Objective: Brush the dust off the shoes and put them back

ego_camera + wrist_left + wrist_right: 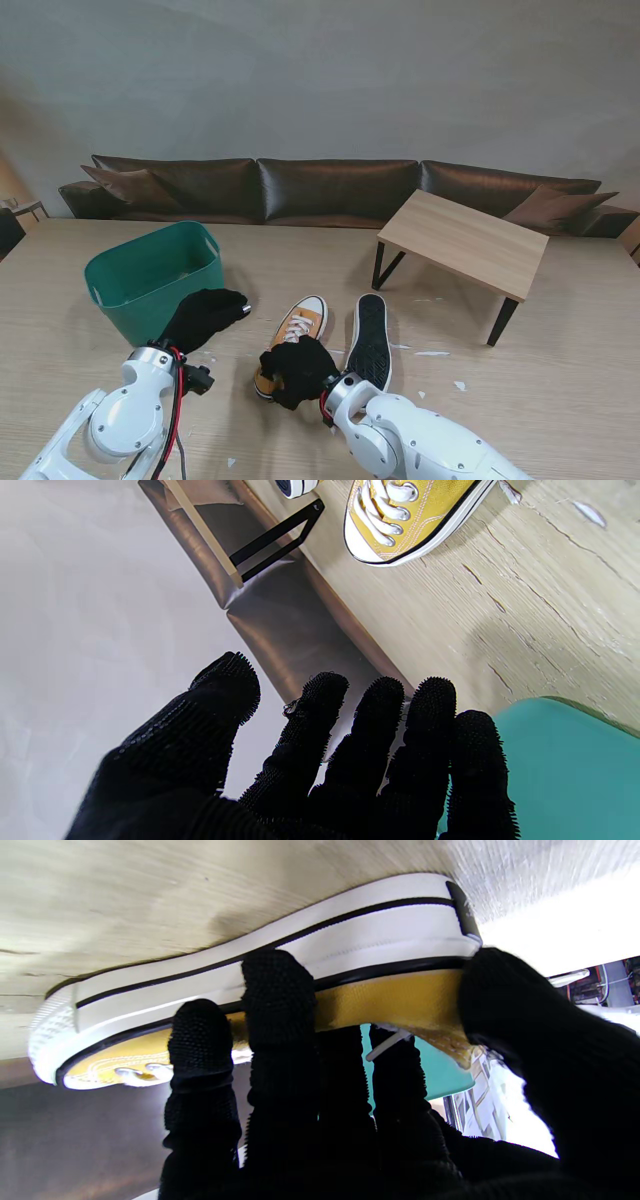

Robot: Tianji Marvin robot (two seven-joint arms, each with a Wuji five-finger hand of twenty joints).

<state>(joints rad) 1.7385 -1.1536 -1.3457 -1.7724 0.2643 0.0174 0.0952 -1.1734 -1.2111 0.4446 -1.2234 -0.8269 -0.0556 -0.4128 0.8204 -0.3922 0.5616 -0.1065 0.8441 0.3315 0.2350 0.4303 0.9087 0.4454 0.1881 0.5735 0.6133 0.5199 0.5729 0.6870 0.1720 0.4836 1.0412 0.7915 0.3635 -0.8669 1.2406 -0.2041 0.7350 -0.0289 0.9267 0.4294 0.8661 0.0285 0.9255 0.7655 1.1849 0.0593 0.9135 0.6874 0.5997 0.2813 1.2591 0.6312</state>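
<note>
A yellow sneaker [301,325] with white toe cap and laces stands upright on the wooden table, toe pointing away from me. My right hand [297,369], in a black bristled glove, is shut on its heel end; in the right wrist view the fingers [277,990] wrap the yellow side [385,997] and white sole. Right of it the second sneaker [371,338] lies upside down, dark sole showing. My left hand [203,316], also black-gloved, hovers open beside the green bin, fingers [380,715] spread and holding nothing. The yellow sneaker's toe [405,520] shows beyond them.
A green plastic bin [152,275] stands at the left, close to my left hand. A small low wooden table [465,240] with black legs stands at the right, farther off. White scraps [432,353] dot the table top near the shoes. A brown sofa [335,188] lines the far edge.
</note>
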